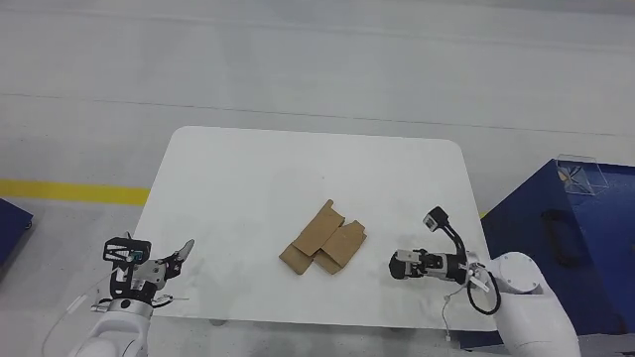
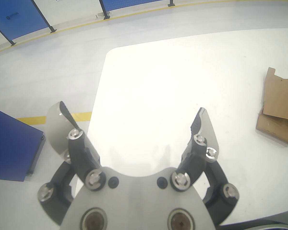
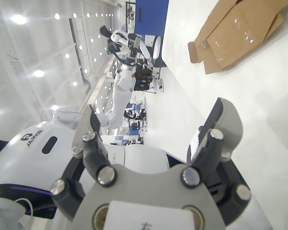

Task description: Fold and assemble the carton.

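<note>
Top view: flat carton [image 1: 323,239] on table [image 1: 248,178]

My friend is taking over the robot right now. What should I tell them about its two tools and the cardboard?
Left tool: open, holding nothing, by one edge of the table.
Right tool: open, holding nothing, over the table on the other side of the carton.
Carton: lies flat on the table between the two tools, and neither touches it.
Done: nothing yet, as far as the views show. The carton is not folded up.
Left: take hold of the carton, fold it and assemble it.
</note>
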Tool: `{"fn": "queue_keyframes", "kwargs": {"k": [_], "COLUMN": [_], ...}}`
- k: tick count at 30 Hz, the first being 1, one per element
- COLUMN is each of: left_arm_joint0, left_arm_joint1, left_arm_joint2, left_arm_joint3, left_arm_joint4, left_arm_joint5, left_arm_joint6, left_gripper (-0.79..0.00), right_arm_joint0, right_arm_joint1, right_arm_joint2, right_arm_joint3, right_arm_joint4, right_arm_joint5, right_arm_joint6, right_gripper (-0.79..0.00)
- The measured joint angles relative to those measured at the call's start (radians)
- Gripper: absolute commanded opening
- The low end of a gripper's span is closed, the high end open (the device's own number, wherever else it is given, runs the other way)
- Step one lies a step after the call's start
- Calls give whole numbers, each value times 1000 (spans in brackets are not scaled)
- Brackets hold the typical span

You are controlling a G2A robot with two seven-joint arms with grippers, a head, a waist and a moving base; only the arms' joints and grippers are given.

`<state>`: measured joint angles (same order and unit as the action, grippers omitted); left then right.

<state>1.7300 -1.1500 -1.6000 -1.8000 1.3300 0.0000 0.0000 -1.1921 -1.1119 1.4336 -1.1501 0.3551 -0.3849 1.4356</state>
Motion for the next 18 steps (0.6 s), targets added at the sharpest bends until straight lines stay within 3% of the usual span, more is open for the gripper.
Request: {"fn": "queue_keyframes", "kwargs": {"k": [5, 6, 8, 10, 13, 18], "left_arm_joint0": [0, 0, 0, 0, 0, 0], "left_arm_joint1": [0, 0, 0, 0, 0, 0], "left_arm_joint2": [0, 0, 0, 0, 0, 0], "left_arm_joint3": [0, 0, 0, 0, 0, 0], "left_arm_joint4": [0, 0, 0, 0, 0, 0], "left_arm_joint5": [0, 0, 0, 0, 0, 0], "left_arm_joint6": [0, 0, 0, 0, 0, 0], "left_gripper": [0, 0, 0, 0, 0, 0], "right_arm_joint0": [58, 70, 104, 133, 181, 255], "right_arm_joint1": [-22, -27, -41, -52, -71, -98], "right_arm_joint2": [-117, -135, -179, -212, -262, -325], "right_arm_joint3": [111, 136, 190, 236, 306, 413], "right_arm_joint4": [-9, -13, -15, -12, -6, -36], "right_arm_joint5": [-66, -73, -79, -77, -76, -58], "right_arm_joint6": [-70, -85, -112, -133, -158, -241], "right_gripper": [0, -25, -154, -154, -237, -228]}}
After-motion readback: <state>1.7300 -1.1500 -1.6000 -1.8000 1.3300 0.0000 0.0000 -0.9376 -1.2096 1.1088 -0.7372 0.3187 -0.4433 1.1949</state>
